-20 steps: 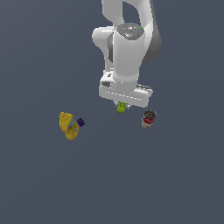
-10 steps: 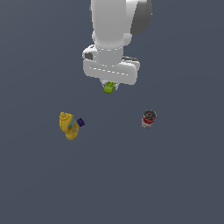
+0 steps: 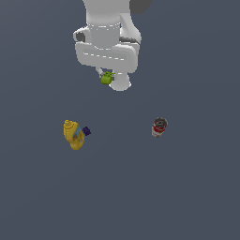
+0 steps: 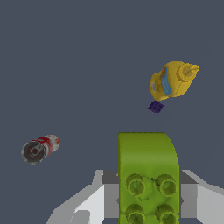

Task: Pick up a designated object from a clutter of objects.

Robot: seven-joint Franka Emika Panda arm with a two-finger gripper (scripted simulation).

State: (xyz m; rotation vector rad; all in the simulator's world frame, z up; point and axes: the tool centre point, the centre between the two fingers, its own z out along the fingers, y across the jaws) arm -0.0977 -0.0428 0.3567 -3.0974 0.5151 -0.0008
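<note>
Wrist view, item: small lime-green studded plastic block [image 4: 148,175] clamped in your gripper [image 4: 148,197], aloft over the floor; risk, by my judgement: slipping out if you jerk the arm.

lime-green block [image 3: 107,78] carried up and toward the exterior view's left, gripper [image 3: 107,78] raised higher, closed on it

The white arm reaches down from the top of the exterior view, wrist pointing downward. Its gripper [image 3: 107,78] hangs high above the floor, fingers closed on the green block [image 3: 107,78].
</note>
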